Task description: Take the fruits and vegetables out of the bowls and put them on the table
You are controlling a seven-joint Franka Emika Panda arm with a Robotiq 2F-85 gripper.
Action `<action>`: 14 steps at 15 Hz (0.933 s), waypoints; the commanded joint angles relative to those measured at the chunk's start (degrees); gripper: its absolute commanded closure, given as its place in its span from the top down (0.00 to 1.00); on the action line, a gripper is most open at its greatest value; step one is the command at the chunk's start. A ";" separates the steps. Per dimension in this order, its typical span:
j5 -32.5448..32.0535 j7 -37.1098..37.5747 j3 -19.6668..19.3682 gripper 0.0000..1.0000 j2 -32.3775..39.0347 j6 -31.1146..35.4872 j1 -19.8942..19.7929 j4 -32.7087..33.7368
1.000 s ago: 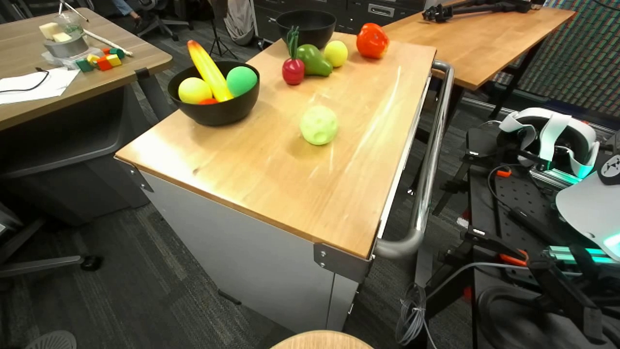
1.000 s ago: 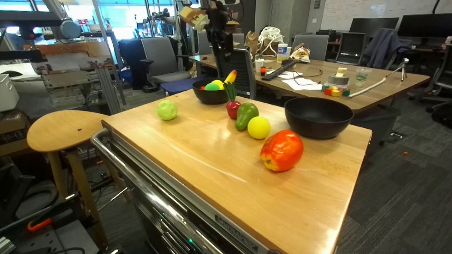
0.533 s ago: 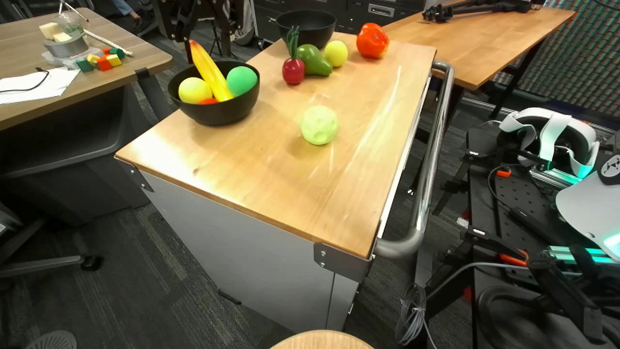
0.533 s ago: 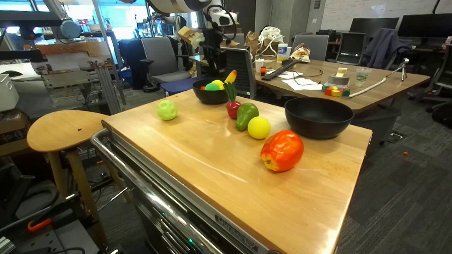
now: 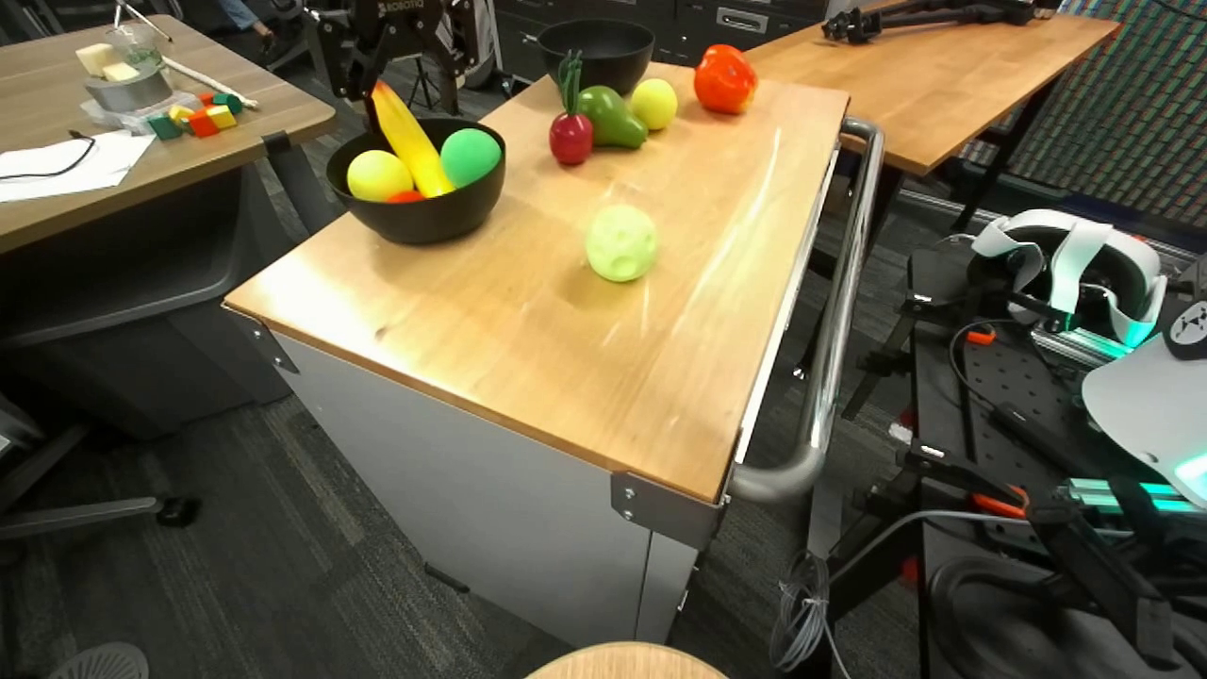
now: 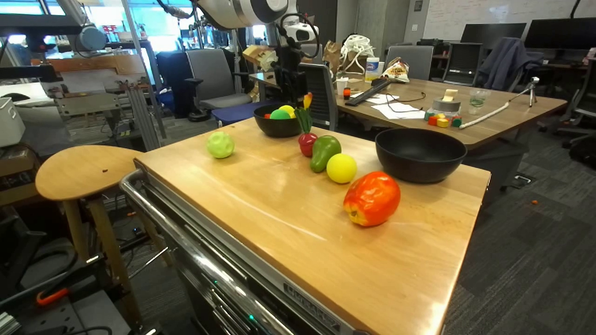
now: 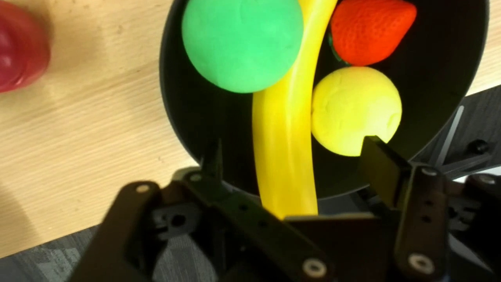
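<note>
Operator: State of the end effector (image 7: 291, 152)?

Technician: Jaws apart, at 6 o'clock of the bowl (image 7: 203, 109) in the wrist view. One stands either side of the banana (image 7: 283, 156); clearance shows on both sides.

Operator: Other contents of that bowl?

Technician: Green ball (image 7: 242, 43), 9 o'clock. Yellow ball (image 7: 354, 109), 5. Strawberry (image 7: 368, 29), at 12 from the yellow ball.

Operator: Items on the surface (image 6: 279, 195)?

Technician: In an exterior view, from centre: pale ball (image 6: 220, 145), 10 o'clock; loaded bowl, 11; second bowl (image 6: 421, 158), 3; red fruit (image 6: 371, 199), 4. Radish (image 6: 307, 144), avocado (image 6: 326, 152) and lemon (image 6: 341, 168) form a row about 12.
</note>
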 commanded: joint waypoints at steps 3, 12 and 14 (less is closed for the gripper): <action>-0.65 2.89 -1.67 0.53 5.32 2.01 0.96 6.53; -1.77 1.86 -2.36 0.16 7.75 3.76 1.76 9.53; -2.60 1.31 -2.47 0.16 7.01 5.49 2.02 9.04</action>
